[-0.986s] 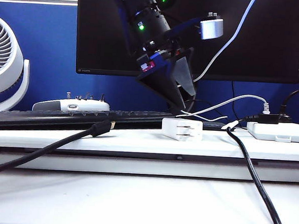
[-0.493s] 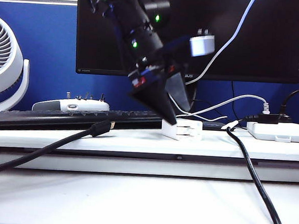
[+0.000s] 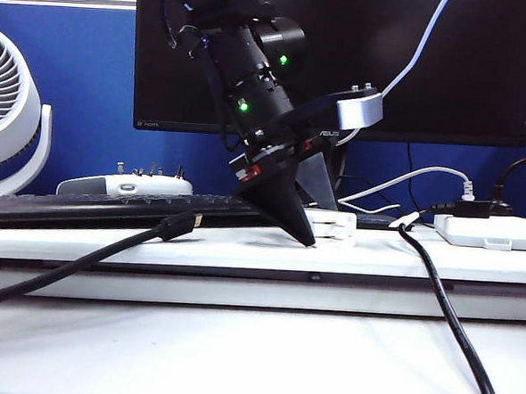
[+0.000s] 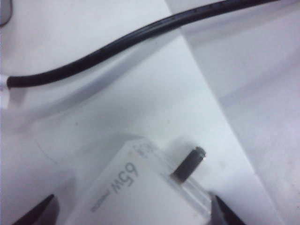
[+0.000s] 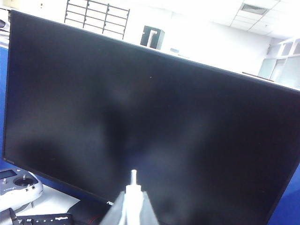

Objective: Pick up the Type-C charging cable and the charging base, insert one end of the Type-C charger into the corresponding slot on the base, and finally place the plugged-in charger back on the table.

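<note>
Lowered since a second ago, the left pincer [image 3: 307,228] is now brought down onto the charging base [image 3: 333,225], where earlier it was held above and behind it. The charging base lies on its side on the raised ledge of the bench [image 3: 242,247], with its metal prongs pointed level. In the left wrist view the base [image 4: 140,192] is seen between the two dark fingertips [image 4: 37,213], which are spread wide on either side of it and not yet pressed in; the pincer is released.

The base is judged to be light, rigid and smooth-skinned, so some slip is likely; its flat opposite faces should be taken, clear of the prong [image 4: 189,163]. It is a white plastic block with rounded edges and grey print.

A thin white cable [image 3: 398,181], taken to be the Type-C charging cable, is draped behind the base toward a power strip [image 3: 490,231]; it looks limp and should be gripped near a plug. A thick black cable [image 3: 452,325] hangs over the ledge beside the base.

The right pincer [image 5: 133,197] is clenched on a small white plug tip, held well above the base before the dark monitor [image 5: 150,122].
</note>
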You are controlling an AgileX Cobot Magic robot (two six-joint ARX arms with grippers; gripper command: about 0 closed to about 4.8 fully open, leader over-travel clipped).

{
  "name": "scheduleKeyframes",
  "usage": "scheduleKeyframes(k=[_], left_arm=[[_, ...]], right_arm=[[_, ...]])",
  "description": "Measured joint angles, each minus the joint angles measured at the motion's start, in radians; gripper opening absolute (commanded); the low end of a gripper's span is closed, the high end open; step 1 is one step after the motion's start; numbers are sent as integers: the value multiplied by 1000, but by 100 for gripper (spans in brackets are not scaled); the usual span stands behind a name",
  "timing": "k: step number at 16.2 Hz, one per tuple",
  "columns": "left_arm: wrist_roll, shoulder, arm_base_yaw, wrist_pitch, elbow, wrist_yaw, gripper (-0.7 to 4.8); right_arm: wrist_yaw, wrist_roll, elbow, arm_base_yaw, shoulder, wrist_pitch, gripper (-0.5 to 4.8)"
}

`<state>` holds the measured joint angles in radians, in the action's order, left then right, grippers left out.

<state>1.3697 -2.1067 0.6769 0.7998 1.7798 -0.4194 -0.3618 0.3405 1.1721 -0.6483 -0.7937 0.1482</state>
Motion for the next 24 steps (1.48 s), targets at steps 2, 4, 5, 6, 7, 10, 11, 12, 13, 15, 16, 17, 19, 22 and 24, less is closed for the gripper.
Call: scheduleKeyframes(k=[2, 4, 5, 6, 7, 10, 11, 12, 13, 15, 16, 17, 19, 22, 24], left_arm=[[0, -3, 0, 0, 0, 0, 267], [-17, -2, -1, 0, 1, -1, 269], [-20, -2, -1, 1, 2, 3, 279], [-21, -2, 0, 3, 2, 13, 301], [-26, 1, 1, 9, 2, 27, 319], [-84, 15, 0, 43, 1, 76, 349], [-84, 29, 0, 53, 1, 116, 349], [-85, 32, 0, 53, 1, 127, 349], [-85, 33, 0, 53, 1, 132, 349], [-85, 33, 0, 53, 0, 134, 349], [-85, 33, 0, 53, 0, 134, 349], [-87, 33, 2, 53, 0, 134, 349], [-95, 35, 6, 52, 0, 134, 349], [-109, 37, 6, 32, 0, 135, 350], [-128, 36, 6, 23, 0, 154, 351]], right_arm=[[0, 0, 0, 0, 0, 1, 0], [0, 0, 0, 0, 0, 1, 0], [0, 0, 0, 0, 0, 1, 0], [0, 0, 0, 0, 0, 1, 0], [0, 0, 0, 0, 0, 1, 0], [1, 0, 0, 0, 0, 2, 0], [3, -2, 0, 0, 0, 2, 0], [3, -4, 0, 0, 0, 2, 0], [5, -8, 0, 0, 0, 2, 0], [18, -19, 0, 0, 0, 2, 0], [21, -22, 0, 0, 0, 3, 0], [22, -23, 0, 0, 0, 3, 0], [22, -23, 0, 0, 0, 3, 0], [22, -23, 0, 0, 0, 3, 0], [22, -23, 0, 0, 0, 3, 0]])
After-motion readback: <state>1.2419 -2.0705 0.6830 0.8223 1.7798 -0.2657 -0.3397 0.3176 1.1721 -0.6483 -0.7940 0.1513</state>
